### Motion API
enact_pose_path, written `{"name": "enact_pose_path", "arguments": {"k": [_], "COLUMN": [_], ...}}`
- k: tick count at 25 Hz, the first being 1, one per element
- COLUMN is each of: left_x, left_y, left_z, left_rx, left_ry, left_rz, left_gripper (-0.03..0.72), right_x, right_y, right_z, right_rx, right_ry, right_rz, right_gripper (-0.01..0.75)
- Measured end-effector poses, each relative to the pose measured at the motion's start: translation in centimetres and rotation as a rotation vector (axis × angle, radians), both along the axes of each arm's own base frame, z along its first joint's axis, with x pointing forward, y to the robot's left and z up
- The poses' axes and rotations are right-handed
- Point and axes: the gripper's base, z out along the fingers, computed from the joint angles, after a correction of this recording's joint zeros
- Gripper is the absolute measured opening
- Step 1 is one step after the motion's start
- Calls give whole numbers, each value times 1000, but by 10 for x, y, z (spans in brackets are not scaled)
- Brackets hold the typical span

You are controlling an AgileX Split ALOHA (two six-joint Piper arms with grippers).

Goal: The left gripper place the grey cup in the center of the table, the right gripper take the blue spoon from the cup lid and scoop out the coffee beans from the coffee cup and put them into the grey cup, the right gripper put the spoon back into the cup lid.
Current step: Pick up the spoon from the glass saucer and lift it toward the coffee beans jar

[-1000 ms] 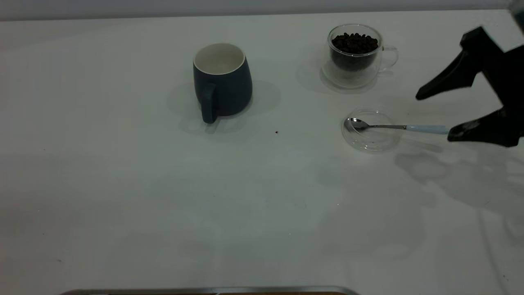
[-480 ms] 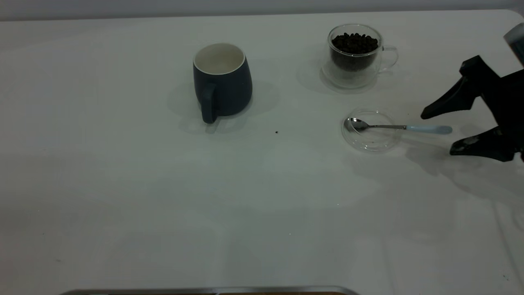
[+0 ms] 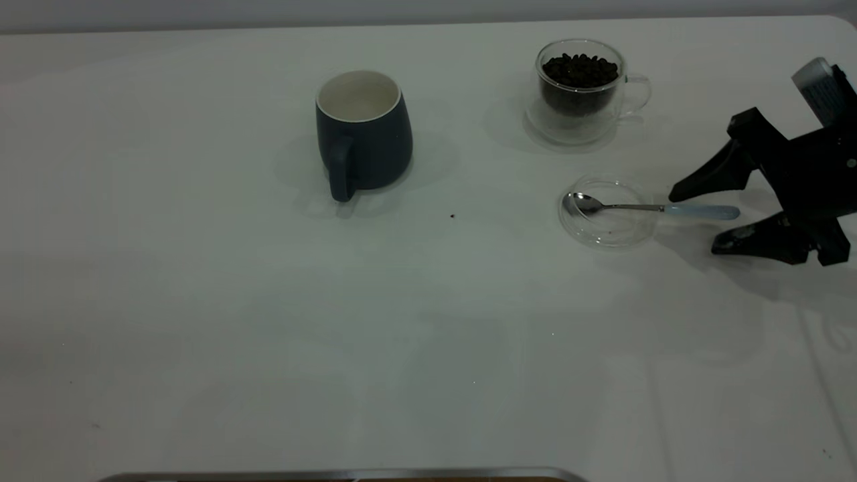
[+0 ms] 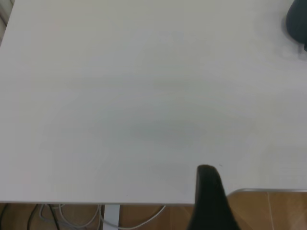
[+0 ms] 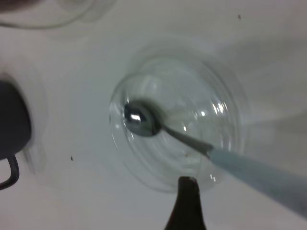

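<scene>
Beside the shallow clear glass cup lid, the black right gripper is spreading around the light, slippery blue-handled metal spoon, best pinched at its handle.

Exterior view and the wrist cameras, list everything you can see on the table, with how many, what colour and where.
grey cup: one, dark navy-grey with a cream inside, upright near the table's middle, handle toward the camera.
coffee cup: one, clear glass, far right of the table.
coffee beans: one heap, dark brown, inside the coffee cup.
cup lid: one, clear glass, in front of the coffee cup.
blue spoon: one, metal bowl resting in the cup lid, pale blue handle sticking out toward the right arm.
table: one, white.
right tool: one, black, open, straddling the spoon's handle end.
left tool: black, over the table's edge.
</scene>
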Motion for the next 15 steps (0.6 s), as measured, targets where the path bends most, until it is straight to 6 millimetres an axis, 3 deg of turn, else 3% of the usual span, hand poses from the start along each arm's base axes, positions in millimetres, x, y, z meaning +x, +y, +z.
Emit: {"name": "enact_pose_path", "arguments": {"k": [15], "left_x": [0], "left_y": [0], "left_z": [0], "left_rx": [0], "left_ry": [0], "left_rz": [0], "left_gripper": [567], "right_x": [6], "right_y": [1], "right_z": [-11], "right_rx": [0], "right_ry": [-34], "right_rz": [54], "right_gripper": [595]}}
